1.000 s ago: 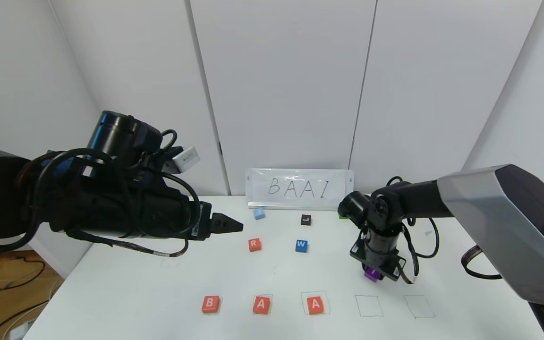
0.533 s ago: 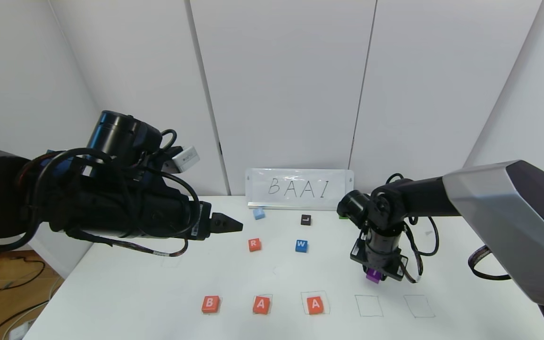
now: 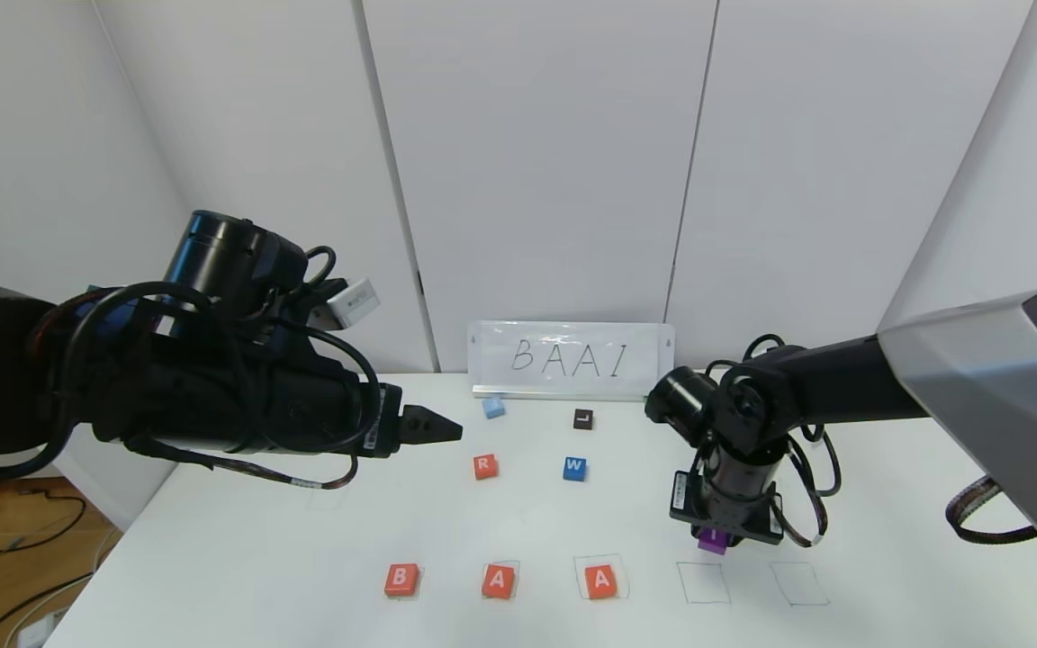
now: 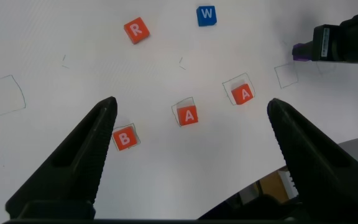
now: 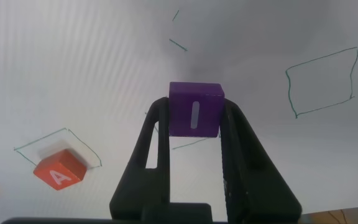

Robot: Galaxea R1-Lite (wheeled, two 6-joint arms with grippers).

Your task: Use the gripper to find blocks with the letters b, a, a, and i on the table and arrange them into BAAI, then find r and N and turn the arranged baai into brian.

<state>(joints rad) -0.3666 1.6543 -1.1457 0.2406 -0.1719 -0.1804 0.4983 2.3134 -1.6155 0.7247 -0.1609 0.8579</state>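
Orange-red cubes B (image 3: pixel 401 580), A (image 3: pixel 498 581) and A (image 3: pixel 600 581) sit in a row of pen squares near the front of the white table (image 3: pixel 239 558). They also show in the left wrist view: B (image 4: pixel 124 138), A (image 4: pixel 188 115), A (image 4: pixel 243 94). My right gripper (image 3: pixel 713 538) is shut on the purple I cube (image 5: pixel 194 109) and holds it above the table, just behind the empty fourth square (image 3: pixel 703 582). The orange-red R cube (image 3: pixel 484 466) lies mid-table. My left gripper (image 3: pixel 433 427) is open and empty, held high at the left.
A blue W cube (image 3: pixel 575 468), a dark L cube (image 3: pixel 582 418) and a light blue cube (image 3: pixel 493 408) lie behind the row. A white BAAI sign (image 3: pixel 570 360) stands at the back. A fifth empty pen square (image 3: pixel 799 583) is drawn at the right.
My right gripper has carried the purple I cube forward and slightly up toward the fourth square. The left arm has not moved.
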